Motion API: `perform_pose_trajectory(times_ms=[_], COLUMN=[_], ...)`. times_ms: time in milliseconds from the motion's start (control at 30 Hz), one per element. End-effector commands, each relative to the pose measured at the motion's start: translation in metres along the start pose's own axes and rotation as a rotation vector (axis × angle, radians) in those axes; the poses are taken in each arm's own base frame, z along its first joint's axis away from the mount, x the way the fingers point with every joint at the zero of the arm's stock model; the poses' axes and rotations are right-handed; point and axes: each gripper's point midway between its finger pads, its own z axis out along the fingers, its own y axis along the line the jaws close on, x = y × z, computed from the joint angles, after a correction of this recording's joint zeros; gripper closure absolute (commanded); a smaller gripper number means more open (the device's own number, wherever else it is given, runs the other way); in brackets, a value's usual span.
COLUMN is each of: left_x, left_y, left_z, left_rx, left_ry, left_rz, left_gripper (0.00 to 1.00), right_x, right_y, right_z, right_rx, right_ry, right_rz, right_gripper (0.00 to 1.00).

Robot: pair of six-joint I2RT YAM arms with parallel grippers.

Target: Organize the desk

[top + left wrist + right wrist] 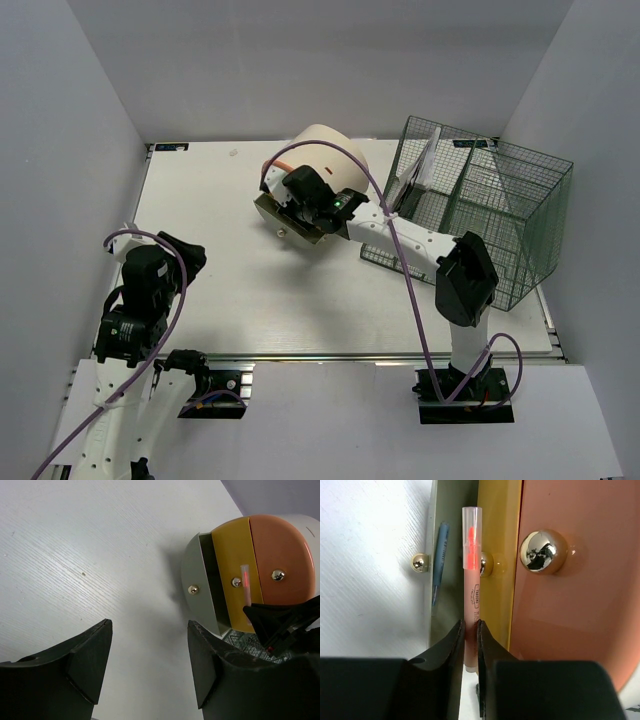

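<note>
— Stage of the job?

— Stowing, I judge. The right gripper [470, 630] is clamped on an orange highlighter [471, 570], held lengthwise over the pulled-out grey drawer [452, 540] of the round drawer unit [325, 150], which sits at the far middle of the desk [220, 290]. A blue pen [440, 555] lies inside.

— Next move?

— Probably lowering the highlighter in beside that pen, clear of the yellow drawer front [502, 595], then letting go. The left gripper [150, 630] hangs spread and empty over bare desk.
</note>
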Motion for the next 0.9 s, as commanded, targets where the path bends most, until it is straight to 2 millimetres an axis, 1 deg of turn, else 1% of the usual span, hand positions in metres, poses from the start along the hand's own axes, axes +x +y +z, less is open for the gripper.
perform_pose_trajectory(times_ms=[0,100,233,400,600,700,867], left_x=[0.0,0.002,0.003,0.003,0.005,0.006,0.008], left_y=[-0.005,-0.004,-0.006,-0.006,-0.004,-0.005,-0.006], left_z=[0.001,0.003,0.005,0.006,0.006,0.006,0.008], left_rx=[0.019,0.018,0.024,0.022,0.019,0.025,0.034], left_ry=[0.002,0.007,0.012,0.014,0.016,0.019,0.026], left_rz=[-0.003,-0.002,-0.002,-0.001,0.0,-0.004,-0.006], left_gripper=[0.29,0.29,0.29,0.29,0.29,0.29,0.29], right_x=[-0.011,-0.008,0.005,0.018,0.025,0.028,0.029], right_y=[0.0,0.007,0.014,0.016,0.013,0.016,0.015], right_z=[-0.004,-0.006,0.0,0.01,0.02,0.025,0.03], right_rx=[0.004,-0.029,-0.051,-0.041,-0.017,-0.02,-0.019], right_ry=[-0.04,-0.046,-0.016,0.016,0.033,0.042,0.042], right_rz=[0.034,0.021,-0.005,-0.027,-0.034,-0.042,-0.049], right_gripper=[1.0,1.0,1.0,1.0,1.0,1.0,1.0])
